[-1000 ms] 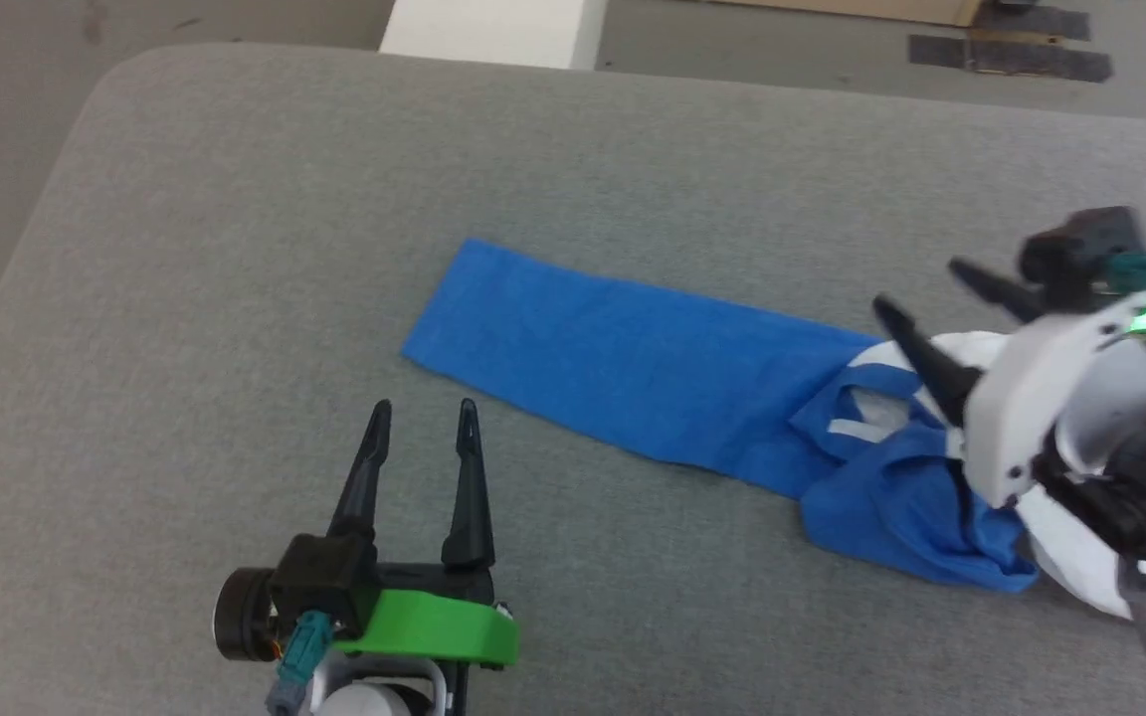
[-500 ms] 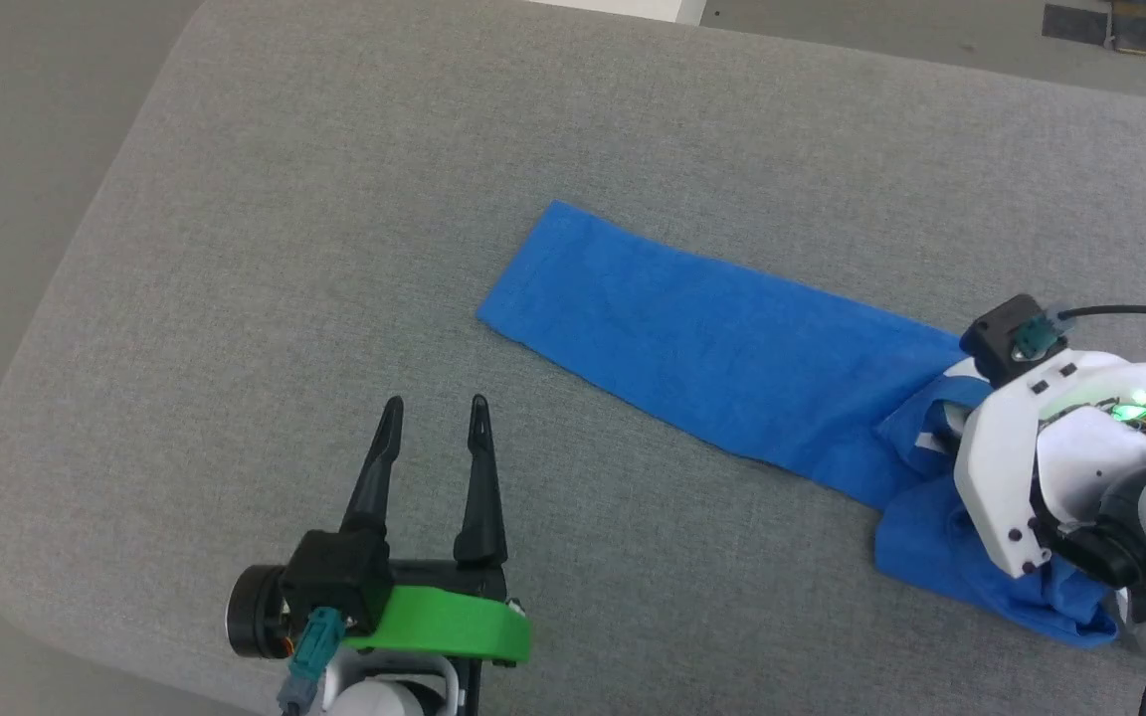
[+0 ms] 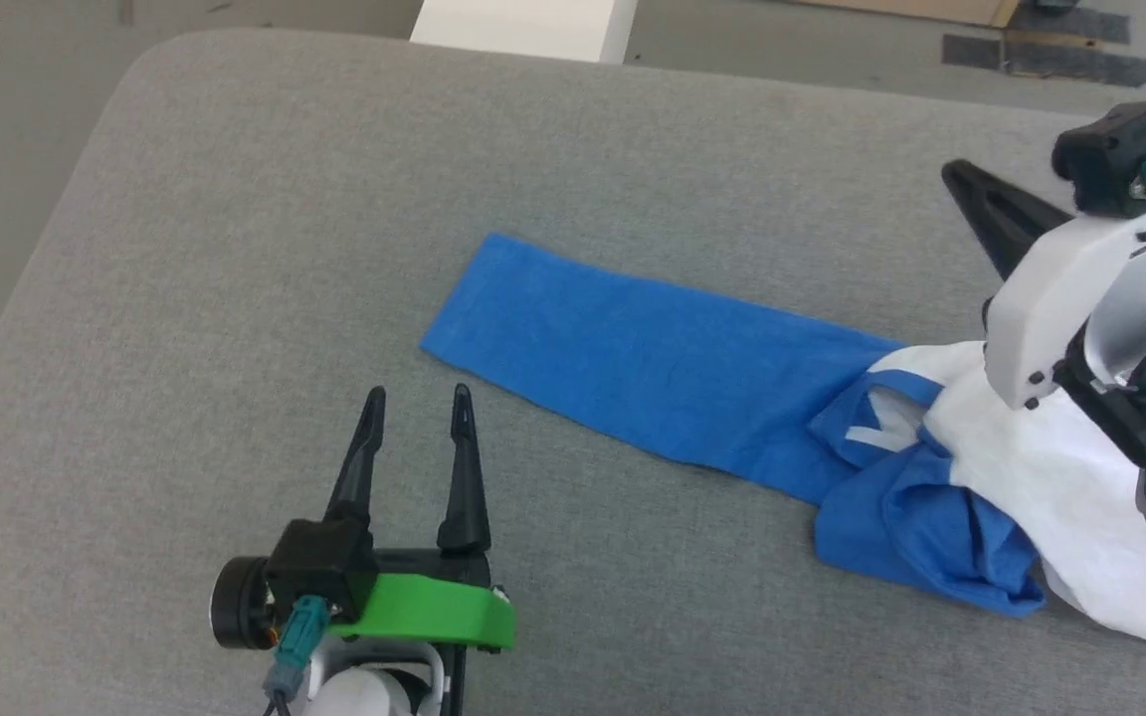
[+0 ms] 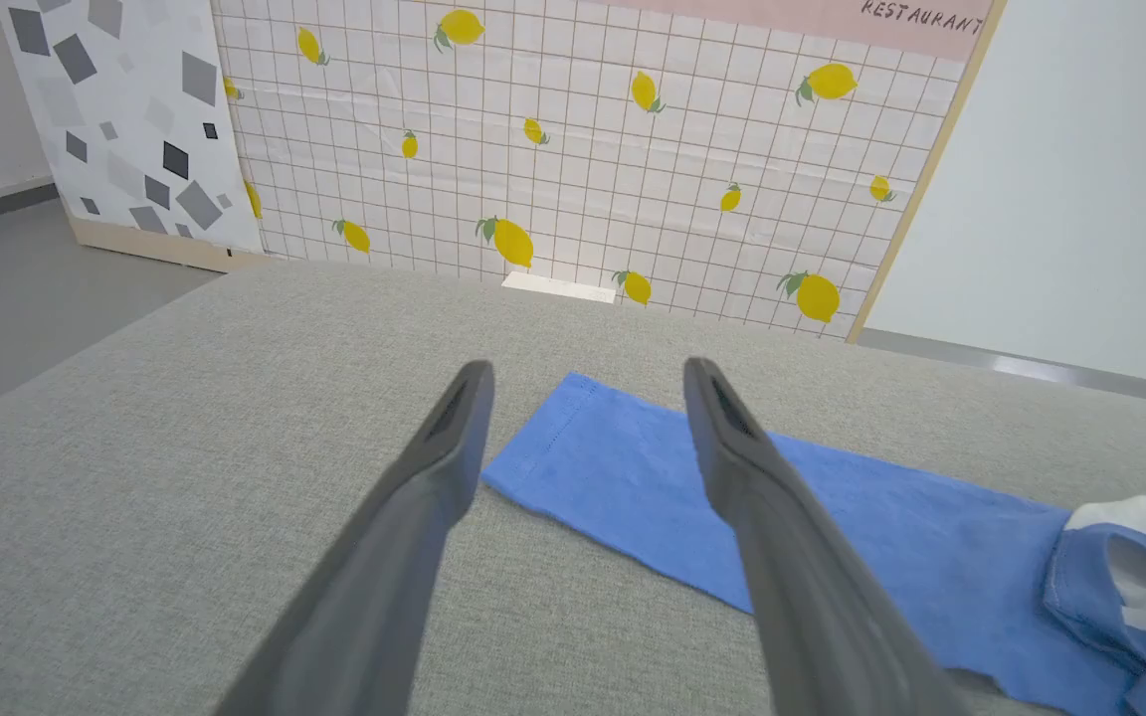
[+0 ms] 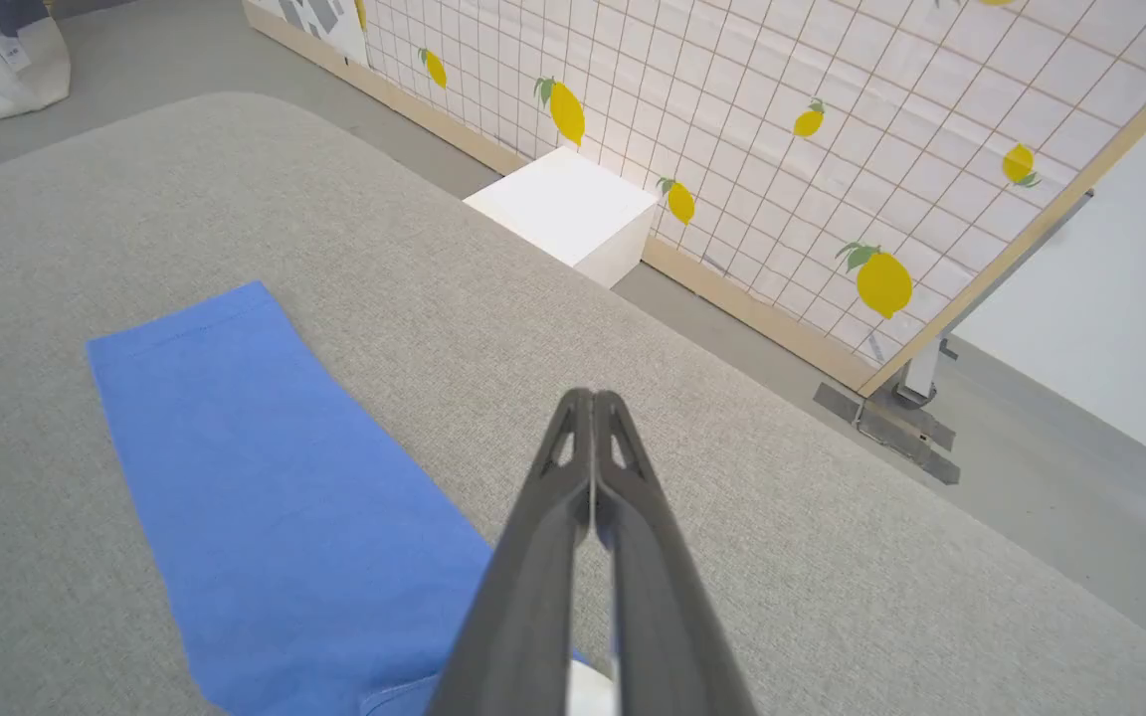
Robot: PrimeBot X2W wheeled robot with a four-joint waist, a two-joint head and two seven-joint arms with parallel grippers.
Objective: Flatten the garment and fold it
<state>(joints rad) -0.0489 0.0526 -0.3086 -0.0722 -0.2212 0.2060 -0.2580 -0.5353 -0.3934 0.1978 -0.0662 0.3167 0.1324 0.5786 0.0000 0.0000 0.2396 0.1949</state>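
Grey woven upholstery (image 3: 235,199) covers the broad work surface, with a lemon-printed grid panel (image 4: 583,149) and a white box (image 5: 563,204) beyond its far edge. On it lies the garment (image 3: 672,368). One blue sleeve (image 3: 633,348) is drawn out flat and straight, its cuff (image 3: 459,288) lying a little ahead of the left gripper (image 3: 417,393) and off to its right side. That gripper hovers well above bare fabric with its two fingers spread wide and nothing between them, probably parked there so it can drop onto the cuff or pin the sleeve when needed. The right gripper (image 5: 588,396) is raised above the surface with its fingers pressed tightly together. No cloth appears caught between them, so it seems to be shut on nothing. Below and behind its tips sit the collar (image 3: 881,418), the crumpled second sleeve (image 3: 921,537) and the white body (image 3: 1031,477), bunched beneath the right forearm. That heap looks like the unfinished part: flattening is only partly done, and folding cannot sensibly begin until the body and second sleeve are spread.
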